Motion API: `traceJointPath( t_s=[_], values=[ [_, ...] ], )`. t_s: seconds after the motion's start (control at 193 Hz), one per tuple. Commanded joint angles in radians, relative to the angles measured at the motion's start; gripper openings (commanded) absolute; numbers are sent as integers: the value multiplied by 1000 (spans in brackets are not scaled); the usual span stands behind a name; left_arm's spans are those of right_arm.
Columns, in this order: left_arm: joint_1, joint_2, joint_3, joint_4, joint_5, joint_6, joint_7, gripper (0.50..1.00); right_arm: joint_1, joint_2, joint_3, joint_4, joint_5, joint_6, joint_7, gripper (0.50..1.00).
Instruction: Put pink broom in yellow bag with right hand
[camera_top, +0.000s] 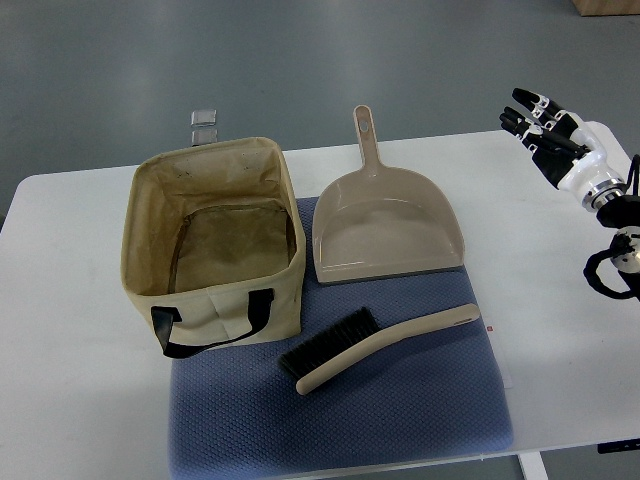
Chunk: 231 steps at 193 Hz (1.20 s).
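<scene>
White table (70, 330) on grey floor, blue mat (400, 410) across its near half. Broom (375, 347) flat on mat, bristles toward 9 o'clock, handle toward 3. Dustpan (385, 225) at 12 o'clock from broom, handle pointing away. Bag (215, 240) at 10 o'clock, open and upright. Right hand (555, 135) at 2 o'clock, fingers spread, empty, well apart from broom.

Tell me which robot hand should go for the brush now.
Right. The right robot hand is raised at the table's right side with fingers open, and the brush points its handle that way. No left arm shows.
</scene>
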Motion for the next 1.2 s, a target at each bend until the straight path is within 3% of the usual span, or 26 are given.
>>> traceJointPath(
  t_s=[0.0, 1.193],
  values=[
    [0, 0, -2, -1, 0, -11, 3, 1000, 0, -1, 0, 0, 0, -1, 0, 926],
    [0, 0, 1, 8, -3, -5, 5, 1000, 35, -7, 0, 2, 0, 2, -2, 926]
  ],
)
